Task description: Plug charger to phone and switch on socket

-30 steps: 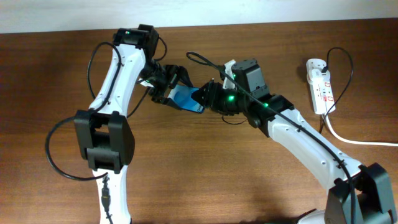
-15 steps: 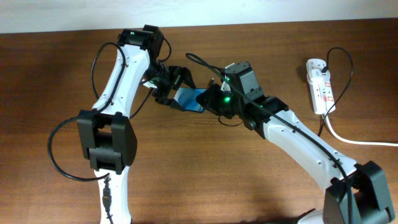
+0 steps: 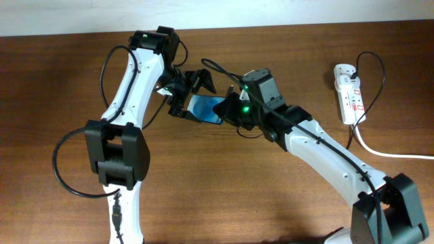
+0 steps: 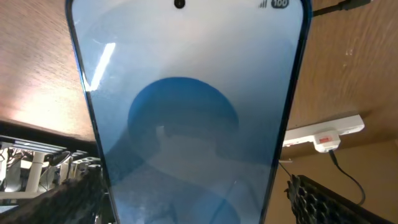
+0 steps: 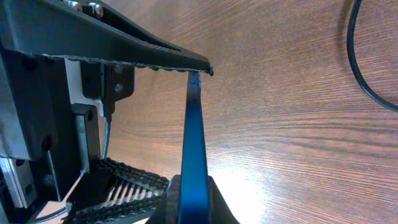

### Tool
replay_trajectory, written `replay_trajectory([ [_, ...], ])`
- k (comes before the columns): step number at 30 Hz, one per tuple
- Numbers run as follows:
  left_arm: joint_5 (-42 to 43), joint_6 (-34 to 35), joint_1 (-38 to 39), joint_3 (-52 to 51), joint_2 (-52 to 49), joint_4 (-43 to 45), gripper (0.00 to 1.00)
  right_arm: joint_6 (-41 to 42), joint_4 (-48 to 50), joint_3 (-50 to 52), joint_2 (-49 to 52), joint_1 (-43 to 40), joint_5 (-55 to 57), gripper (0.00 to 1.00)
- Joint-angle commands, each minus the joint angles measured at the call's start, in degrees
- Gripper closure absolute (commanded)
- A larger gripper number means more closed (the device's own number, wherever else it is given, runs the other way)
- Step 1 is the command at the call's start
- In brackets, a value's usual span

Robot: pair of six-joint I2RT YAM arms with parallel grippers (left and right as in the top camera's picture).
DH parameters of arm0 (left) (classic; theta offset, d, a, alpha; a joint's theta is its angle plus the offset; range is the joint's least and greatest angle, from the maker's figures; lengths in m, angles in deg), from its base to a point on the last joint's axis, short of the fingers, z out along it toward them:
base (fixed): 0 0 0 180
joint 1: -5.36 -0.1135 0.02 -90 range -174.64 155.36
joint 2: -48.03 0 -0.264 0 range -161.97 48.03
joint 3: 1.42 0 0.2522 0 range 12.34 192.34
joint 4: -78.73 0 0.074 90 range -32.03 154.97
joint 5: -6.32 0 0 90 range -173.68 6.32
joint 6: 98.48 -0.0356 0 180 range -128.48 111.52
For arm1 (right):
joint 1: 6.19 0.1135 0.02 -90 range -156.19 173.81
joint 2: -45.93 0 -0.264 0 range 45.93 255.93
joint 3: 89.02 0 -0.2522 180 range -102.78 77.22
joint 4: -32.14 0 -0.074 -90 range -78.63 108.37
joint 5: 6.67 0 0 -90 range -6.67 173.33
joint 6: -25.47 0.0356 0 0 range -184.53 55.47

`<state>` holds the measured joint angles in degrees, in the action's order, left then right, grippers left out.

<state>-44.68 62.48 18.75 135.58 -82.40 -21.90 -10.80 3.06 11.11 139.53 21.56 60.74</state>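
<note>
The phone (image 3: 205, 108), blue screen lit, is held above the table between both grippers. My right gripper (image 3: 226, 110) is shut on its right end; the right wrist view shows the phone edge-on (image 5: 194, 124) clamped in that gripper (image 5: 194, 202). My left gripper (image 3: 192, 97) is open, its fingers (image 5: 124, 46) spread either side of the phone. In the left wrist view the phone (image 4: 186, 93) fills the frame, with a gap to the right finger. The white socket strip (image 3: 349, 91) lies far right. The thin black charger cable (image 3: 377, 88) loops from it; its plug tip shows beside the phone.
The strip's thick white lead (image 3: 393, 154) runs off the right edge. The strip also shows in the left wrist view (image 4: 323, 130). A black cable (image 5: 357, 62) lies on the wood at the right of the right wrist view. The table's back edge meets a white wall.
My left gripper's fingers have spread apart from the phone. The right gripper has shut on the phone's end.
</note>
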Motion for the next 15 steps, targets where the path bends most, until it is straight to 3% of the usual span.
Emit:
replay_trajectory([
  [1, 0.6, -2.6, 0.0, 1.0, 0.0, 0.4, 0.01, -1.0, -0.2, -1.0, -0.2, -1.5, -2.1, 0.96],
  [3, 2.3, -10.8, -0.2, 1.0, 0.0, 3.8, 0.0, -2.9, -1.7, -1.0, -0.2, -3.2, -3.8, 0.96],
  [5, 5.7, -23.9, -0.7, 1.0, 0.0, 8.5, 0.01, -5.6, -3.5, -1.0, -0.4, -5.2, -6.1, 0.96],
  [8, 7.3, -34.6, -1.4, 1.0, 0.0, 12.1, 0.01, -9.0, -7.8, -1.0, -2.9, -9.7, -7.2, 0.96],
  [10, 16.1, -44.8, -2.1, 1.0, 0.0, 16.7, 0.0, -10.1, -10.4, -1.0, -6.8, -13.5, -7.2, 0.96],
  [12, 24.6, -45.8, -3.2, 1.0, 0.0, 20.3, 0.15, -11.9, -12.9, -1.0, -12.8, -18.3, -7.8, 0.96],
  [14, 27.7, -45.8, -4.7, 1.0, 0.0, 21.7, 0.13, -13.7, -17.0, -1.0, -19.5, -23.3, -8.8, 0.96],
  [15, 31.6, -48.9, -5.7, 1.0, 0.0, 22.0, 0.05, -15.9, -20.0, -1.0, -23.4, -26.4, -10.4, 0.96],
])
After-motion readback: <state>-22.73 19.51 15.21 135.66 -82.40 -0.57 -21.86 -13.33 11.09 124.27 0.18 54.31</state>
